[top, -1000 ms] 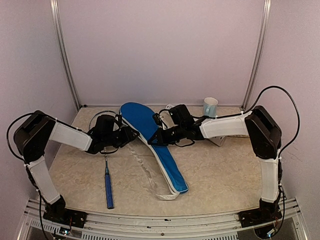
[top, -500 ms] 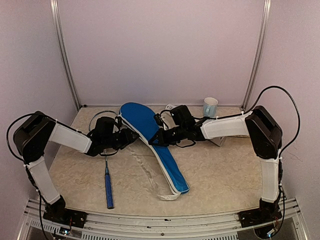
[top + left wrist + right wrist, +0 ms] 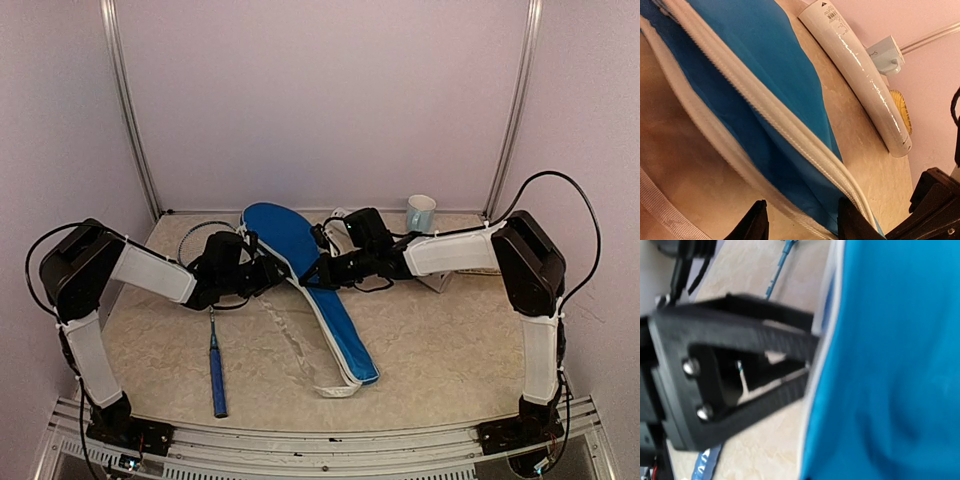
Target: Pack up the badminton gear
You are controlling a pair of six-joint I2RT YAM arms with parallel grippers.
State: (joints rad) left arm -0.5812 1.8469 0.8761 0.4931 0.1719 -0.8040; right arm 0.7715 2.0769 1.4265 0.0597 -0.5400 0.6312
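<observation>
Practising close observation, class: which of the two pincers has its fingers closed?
The right pincer: its fingers meet on the white edge of the blue cover. The left pincer has its fingers apart, the opposite edge between them.

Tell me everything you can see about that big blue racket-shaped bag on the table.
The blue cover is soft fabric, racket-shaped, edged along its open side with a white zip-like band. It lies on the table, wide head towards the back wall, narrow end pointing near and right, a white strap trailing beside it. The right gripper looks shut on its edge; the left gripper stands open astride the opposite rim.
</observation>
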